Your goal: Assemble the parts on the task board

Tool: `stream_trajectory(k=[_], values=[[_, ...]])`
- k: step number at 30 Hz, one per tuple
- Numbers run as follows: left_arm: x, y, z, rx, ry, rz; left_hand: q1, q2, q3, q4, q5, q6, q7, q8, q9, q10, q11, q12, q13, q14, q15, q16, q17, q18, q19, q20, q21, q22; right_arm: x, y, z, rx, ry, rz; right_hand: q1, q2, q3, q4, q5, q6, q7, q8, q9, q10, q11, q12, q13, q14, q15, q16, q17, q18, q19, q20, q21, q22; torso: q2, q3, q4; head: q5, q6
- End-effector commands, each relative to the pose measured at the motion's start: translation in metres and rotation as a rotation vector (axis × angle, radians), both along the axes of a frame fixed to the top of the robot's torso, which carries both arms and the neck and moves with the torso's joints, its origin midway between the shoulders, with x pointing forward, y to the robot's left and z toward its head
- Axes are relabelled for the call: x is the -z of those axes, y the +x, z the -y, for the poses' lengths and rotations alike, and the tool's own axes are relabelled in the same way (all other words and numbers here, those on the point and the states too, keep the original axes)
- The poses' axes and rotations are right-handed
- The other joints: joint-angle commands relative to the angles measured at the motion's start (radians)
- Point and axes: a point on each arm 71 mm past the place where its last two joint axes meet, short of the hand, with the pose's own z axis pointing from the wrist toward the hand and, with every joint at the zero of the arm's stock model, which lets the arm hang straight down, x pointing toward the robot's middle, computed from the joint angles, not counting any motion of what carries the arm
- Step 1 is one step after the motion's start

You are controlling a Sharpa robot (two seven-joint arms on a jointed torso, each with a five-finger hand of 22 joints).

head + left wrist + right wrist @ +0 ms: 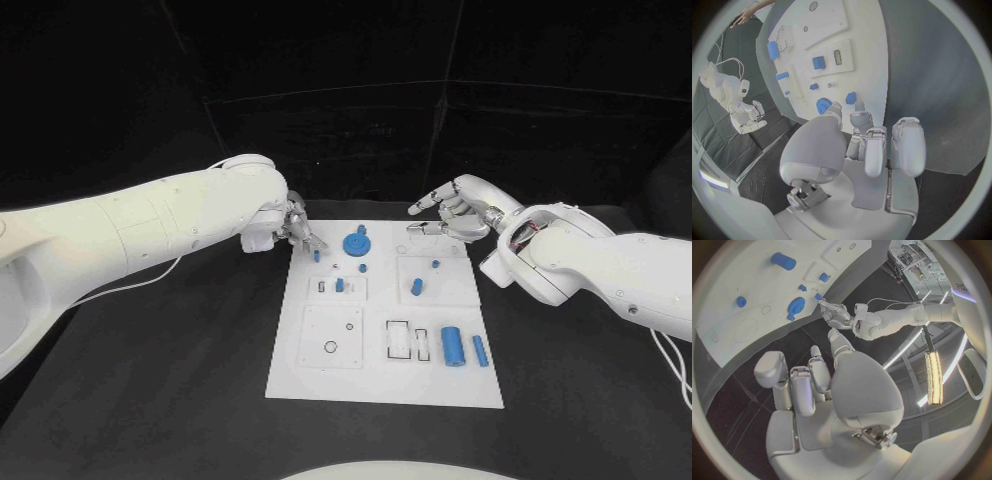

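The white task board (389,385) lies in the middle of the black table. On it are a round blue disc part (358,243), several small blue pieces such as one (418,287) mid-board, and a blue cylinder (451,345) with a thinner blue pin (480,349) beside it. My left hand (296,232) is at the board's far left corner, its fingertips above a small blue part (316,254) just left of the disc (823,106). My right hand (454,215) hovers at the far right corner, fingers loosely apart, holding nothing.
Black table surface surrounds the board on all sides. Rectangular and round recesses (335,345) mark the board's near half. A white cable (159,275) trails under my left arm. The left hand (837,315) shows across the board in the right wrist view.
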Motion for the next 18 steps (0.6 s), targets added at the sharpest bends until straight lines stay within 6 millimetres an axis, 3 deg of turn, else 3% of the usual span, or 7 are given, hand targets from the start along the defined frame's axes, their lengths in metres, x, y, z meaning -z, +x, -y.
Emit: stream_trajectory(k=[1, 18], values=[[0.0012, -0.0002, 0.001, 0.018, 0.011, -0.014, 0.015, 0.0, -0.006, -0.003, 0.003, 0.008, 0.001, -0.002, -0.002, 0.005, -0.003, 0.003, 0.001, 0.104, 0.004, 0.003, 0.263, 0.005, 0.017, 0.007, 0.005, 0.052, -0.0019, 0.0, -0.0009, -0.005, 0.007, 0.008, -0.008, 0.004, -0.007, 0.0, 0.002, 0.006, -0.001, -0.006, -0.002, -0.007, 0.0, -0.004, 0.003, 0.069, -0.008, -0.004, 0.114, 0.014, -0.003, -0.001, -0.005, 0.0, 0.0, -0.0009, -0.0002, -0.001, 0.0], [0.0064, 0.0022, 0.0033, 0.009, 0.0, -0.003, 0.032, 0.009, -0.005, -0.005, 0.004, 0.013, 0.0, -0.001, -0.006, 0.006, -0.004, 0.005, 0.002, 0.104, 0.003, 0.003, 0.263, 0.005, 0.018, 0.006, 0.006, 0.054, -0.0019, -0.0001, -0.0016, -0.006, 0.008, 0.009, -0.007, 0.005, -0.007, 0.0, 0.003, 0.006, -0.001, -0.006, -0.001, -0.007, 0.0, -0.004, 0.003, 0.069, -0.008, -0.004, 0.114, 0.014, -0.004, -0.001, -0.005, -0.001, 0.0, 0.0, 0.0002, -0.002, -0.002]])
